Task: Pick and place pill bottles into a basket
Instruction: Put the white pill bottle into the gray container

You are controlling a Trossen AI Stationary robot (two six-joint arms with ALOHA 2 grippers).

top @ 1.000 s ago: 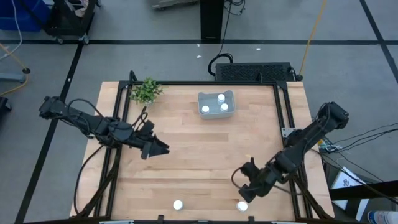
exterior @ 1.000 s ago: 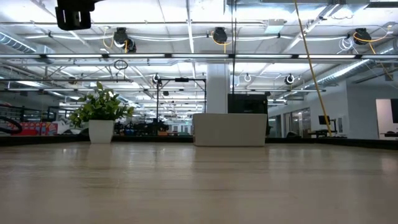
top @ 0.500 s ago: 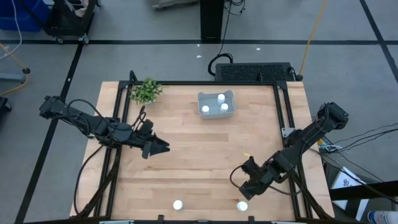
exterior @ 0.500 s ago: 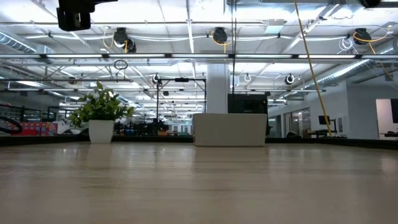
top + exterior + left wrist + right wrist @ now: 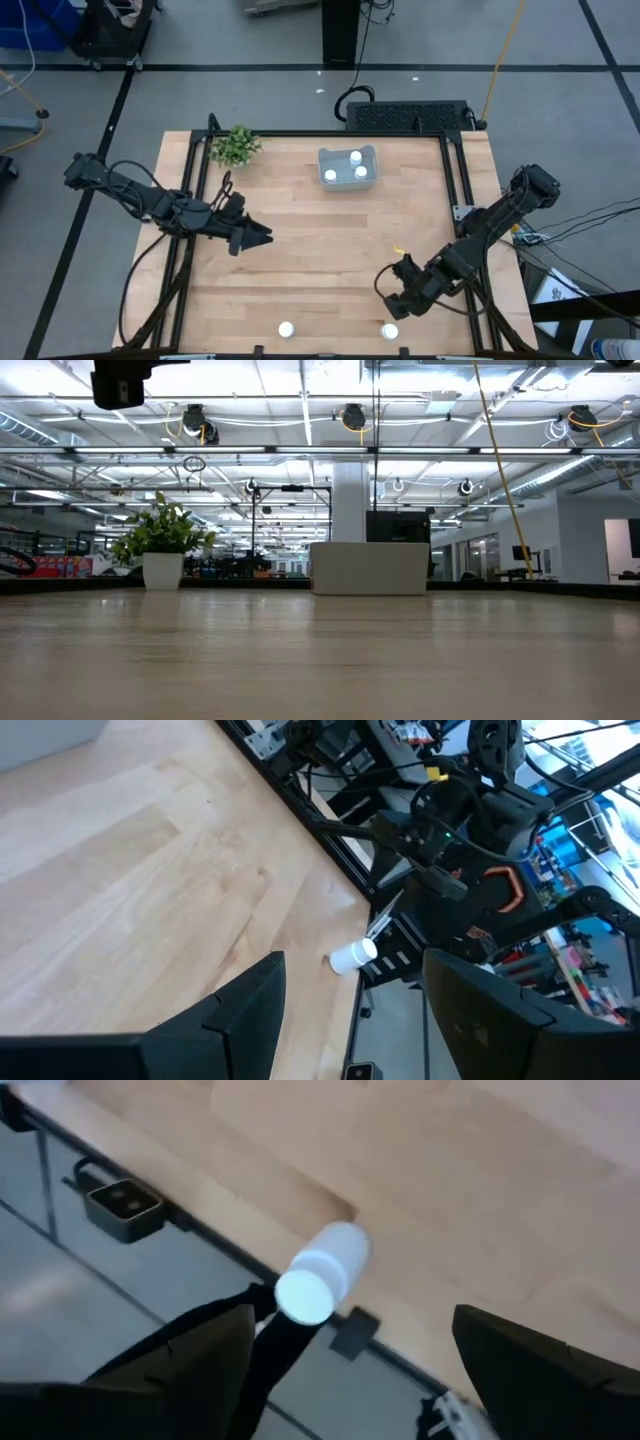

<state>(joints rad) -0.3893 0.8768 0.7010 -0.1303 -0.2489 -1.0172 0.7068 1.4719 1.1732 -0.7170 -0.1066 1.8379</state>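
Start at the left of the high view. The left hand (image 5: 262,238) hangs over the left-centre of the worktop (image 5: 320,260), well apart from every bottle. In the left wrist view its fingers (image 5: 240,1010) stand apart with nothing between them. Treat this arm as waiting.

Next, note the small green plant (image 5: 235,146) at the far left corner. It is not part of the task.

At the near edge, left of centre, one pill bottle (image 5: 286,329) stands alone, untouched.

At the far centre, the basket (image 5: 348,180) holds three pill bottles, so three of five are placed and two remain on the worktop.

At the near right, the right hand (image 5: 397,308) hovers just beside the last pill bottle (image 5: 390,331). In the right wrist view, this bottle (image 5: 320,1272) stands upright near the edge of the worktop, cap up. The right fingers (image 5: 190,1355) are spread wide on either side, clear of it.

The step in hand is the pick of this fourth bottle. Judge the next move as follows: lower the hand around the bottle's body, then close. Approach gently; a nudge could tip it over.
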